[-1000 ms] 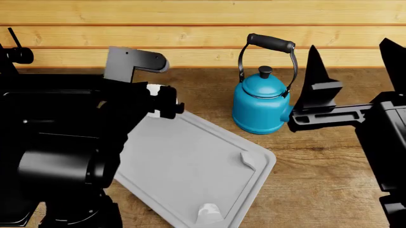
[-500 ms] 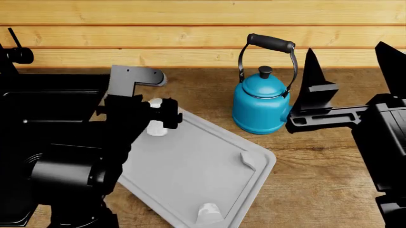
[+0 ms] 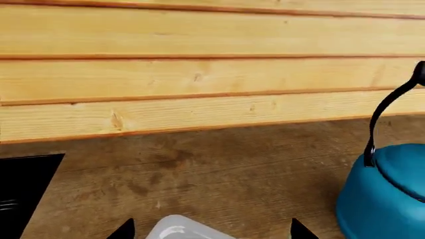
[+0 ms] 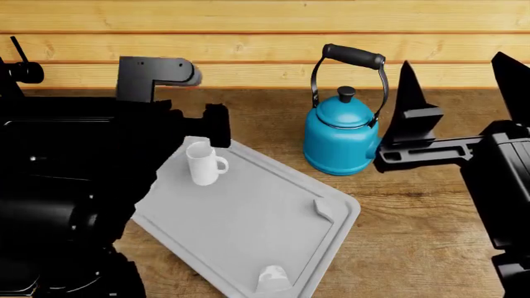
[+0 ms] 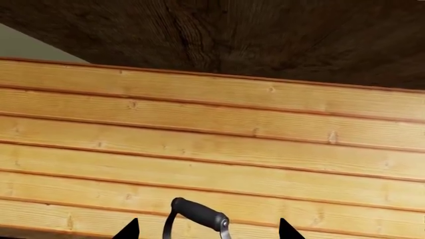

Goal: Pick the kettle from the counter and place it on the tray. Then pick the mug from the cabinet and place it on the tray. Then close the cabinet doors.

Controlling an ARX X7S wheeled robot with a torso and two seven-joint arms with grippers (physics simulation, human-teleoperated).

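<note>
A: Where do the task's things stand?

B: The squat teal-blue kettle with the black arched handle (image 4: 341, 133) sits on the brown wood-grain tabletop (image 4: 414, 211), just beside the light grey rectangular tray (image 4: 248, 230) but not on it. The small white cylindrical mug (image 4: 203, 163) stands upright on the tray, near its far corner.

A: And the arms?

B: The right gripper (image 4: 460, 87) hangs beside the kettle with its jaws spread wide, holding nothing. The left gripper (image 3: 209, 231) shows only two dark tips set well apart above the tray's corner, so I read it as open and empty.

A: What might go wrong?

B: The right jaws are level with the handle; closing off-centre could shove or tip the kettle. Carried by its handle, it may swing into the mug.

A: Any writing?

B: None legible anywhere.
</note>
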